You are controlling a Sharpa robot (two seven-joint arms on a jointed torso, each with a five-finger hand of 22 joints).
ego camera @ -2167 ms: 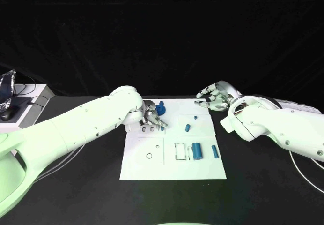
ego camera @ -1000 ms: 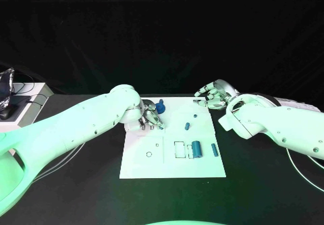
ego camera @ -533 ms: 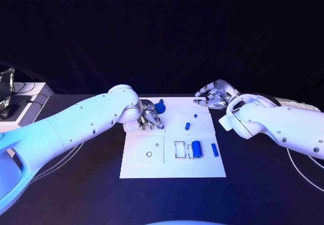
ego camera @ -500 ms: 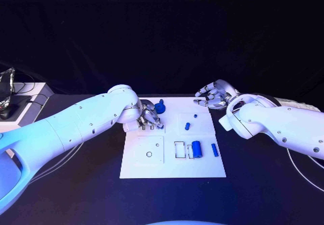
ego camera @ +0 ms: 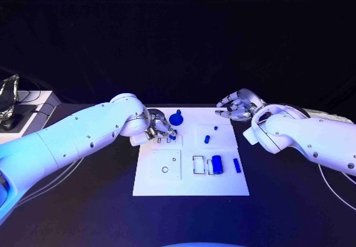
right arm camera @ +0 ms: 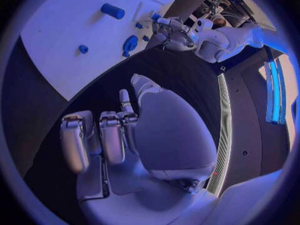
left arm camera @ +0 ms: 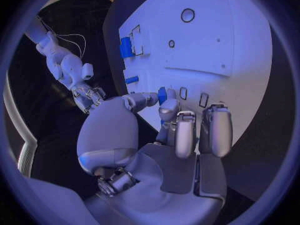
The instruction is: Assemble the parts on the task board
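Observation:
The white task board lies in the middle of the table. My left hand hovers over its far left corner and pinches a small blue part between thumb and a finger. On the board lie a blue knob-shaped part, a tiny blue piece, a short peg, a thick cylinder and a slim peg. My right hand hangs just off the board's far right corner, fingers loosely bent and apart, holding nothing. The right wrist view shows the knob and short peg.
Round holes and a rectangular outline mark the board's near half. Black table surrounds the board. A white box with cables stands at the far left edge of the table.
My left hand has drawn back a little toward the board's left edge, still at the far left corner. The right hand has hardly moved.

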